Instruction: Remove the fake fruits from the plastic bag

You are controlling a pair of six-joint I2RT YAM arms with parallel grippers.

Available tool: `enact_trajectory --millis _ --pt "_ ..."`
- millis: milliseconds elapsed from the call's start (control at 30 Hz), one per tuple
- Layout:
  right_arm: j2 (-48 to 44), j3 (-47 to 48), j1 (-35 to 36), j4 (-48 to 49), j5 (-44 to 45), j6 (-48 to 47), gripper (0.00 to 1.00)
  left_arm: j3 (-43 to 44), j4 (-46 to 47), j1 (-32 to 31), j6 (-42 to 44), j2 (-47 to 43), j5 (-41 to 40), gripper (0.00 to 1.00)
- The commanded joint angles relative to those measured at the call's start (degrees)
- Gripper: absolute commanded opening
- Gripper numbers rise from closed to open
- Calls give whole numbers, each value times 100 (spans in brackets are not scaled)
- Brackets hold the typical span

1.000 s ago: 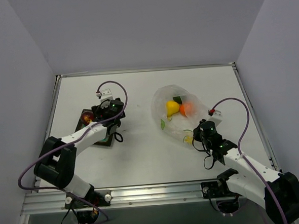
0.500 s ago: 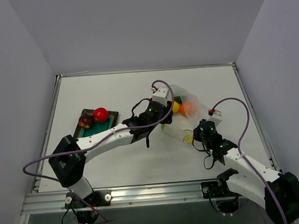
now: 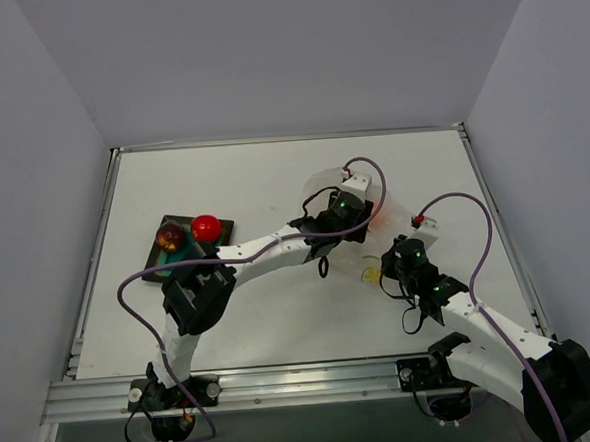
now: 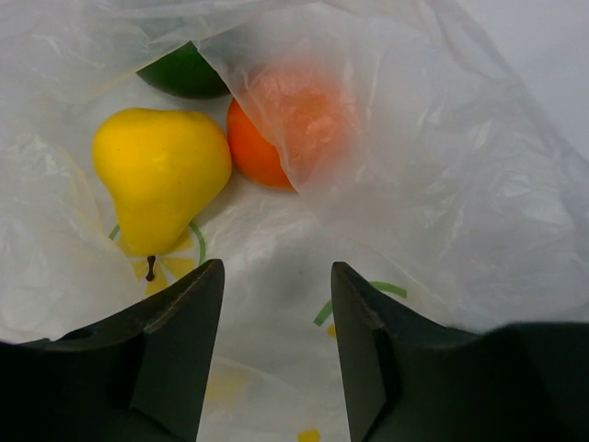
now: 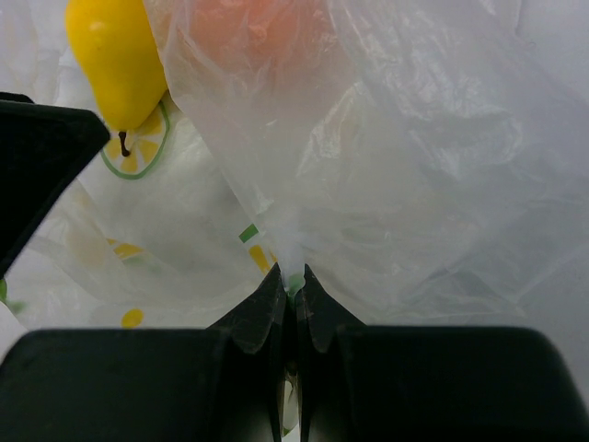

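Clear printed plastic bag (image 3: 316,192) lies right of centre on the table (image 3: 222,175), both grippers at it, three fake fruits inside.
At the bag mouth the left gripper (image 4: 274,281) is about half open, jaws apart and holding nothing, pointed at the yellow pear (image 4: 161,180) just ahead of it. The orange ball (image 4: 267,138) touches the pear and is half under a fold of film. The green fruit (image 4: 184,74) is behind them, mostly hidden. The right gripper (image 5: 293,276) is clamped tight on a gathered pinch of bag film at the near edge. The red ball (image 3: 206,226) and dark red-brown ball (image 3: 171,236) sit side by side on the dark tray (image 3: 223,228) at the table's left, well apart from the bag.
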Motion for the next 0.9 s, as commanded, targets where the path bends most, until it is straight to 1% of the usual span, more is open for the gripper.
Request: enact_trajectory --millis 0,100,133,333,367,433,500,533,667,800,867 --pt "-72 -36 52 68 206 -10 0 494 -191 46 266 90 -439 49" --pt "-63 -36 52 68 205 -10 0 731 -191 64 433 309 -816 55" --pt "-63 -36 61 76 206 -10 0 810 -217 73 477 371 -913 59" --pt "-63 -36 69 76 197 -10 0 1417 -481 205 908 933 -1362 70" --pt "-54 -36 69 68 197 -18 0 1470 -472 213 1021 1056 -1379 73" --pt "-46 -27 69 76 188 -18 0 1689 -586 275 1110 1275 -1371 75" --pt "-54 -27 78 68 197 -10 0 1908 -648 327 1163 1408 -1327 75" --pt "-63 -36 69 68 197 -10 0 1971 -665 380 1198 1469 -1153 75" --pt "-54 -36 78 76 179 -18 0 2173 -639 450 1347 1672 -1160 77" --pt "-19 -18 69 85 179 -27 0 2550 -832 530 1418 1944 -1160 84" --pt "-37 -27 78 85 188 -18 0 2709 -938 582 1392 2076 -1055 85"
